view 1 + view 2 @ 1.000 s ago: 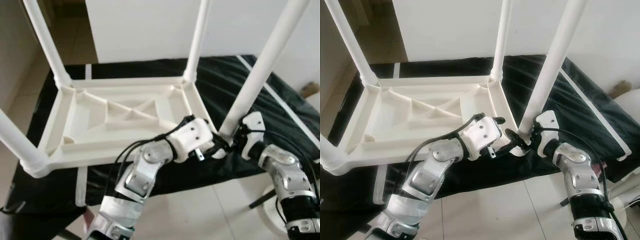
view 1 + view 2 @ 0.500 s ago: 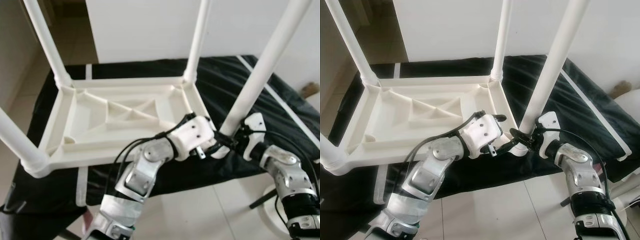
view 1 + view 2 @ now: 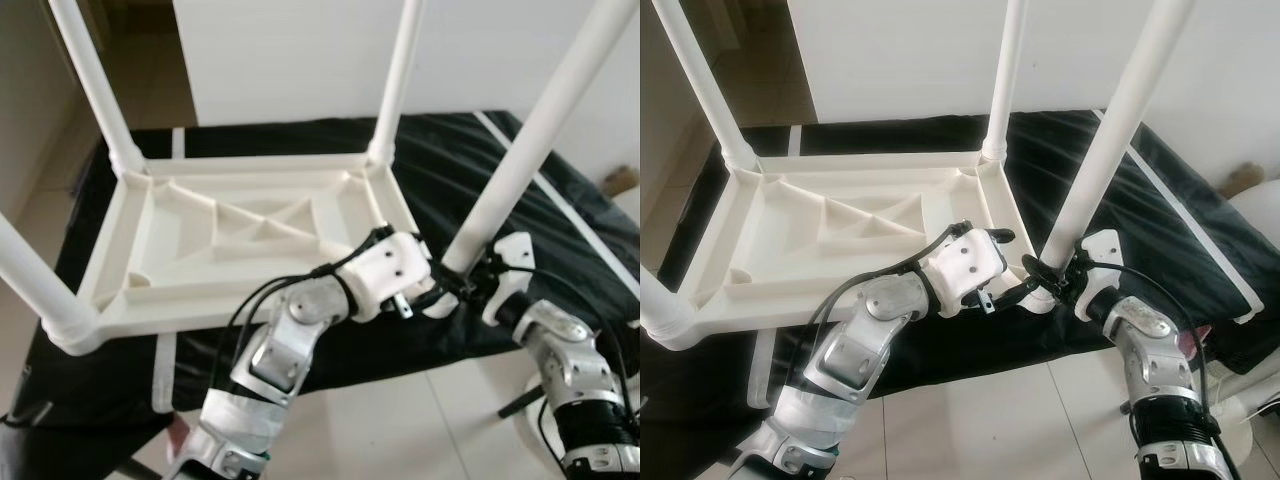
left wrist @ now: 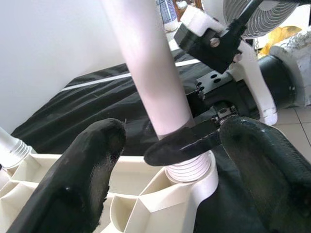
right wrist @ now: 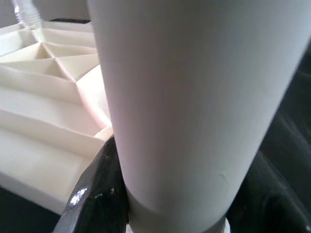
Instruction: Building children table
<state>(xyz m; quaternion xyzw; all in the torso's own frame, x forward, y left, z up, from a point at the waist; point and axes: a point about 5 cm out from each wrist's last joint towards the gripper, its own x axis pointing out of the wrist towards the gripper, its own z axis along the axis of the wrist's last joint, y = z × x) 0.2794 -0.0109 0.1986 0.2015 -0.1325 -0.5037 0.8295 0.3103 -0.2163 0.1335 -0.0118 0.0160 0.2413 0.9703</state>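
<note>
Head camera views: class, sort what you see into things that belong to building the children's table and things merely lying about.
Belongs to the job:
- upturned white tabletop
- near-right leg
- right gripper, clamped on that leg's base
- left gripper, open beside the same socket

Lying about:
- black sheet underneath
- fan on the floor

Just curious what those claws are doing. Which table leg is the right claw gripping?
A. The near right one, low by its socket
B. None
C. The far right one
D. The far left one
A: the right gripper clamps the near right leg just above its threaded base.
</note>
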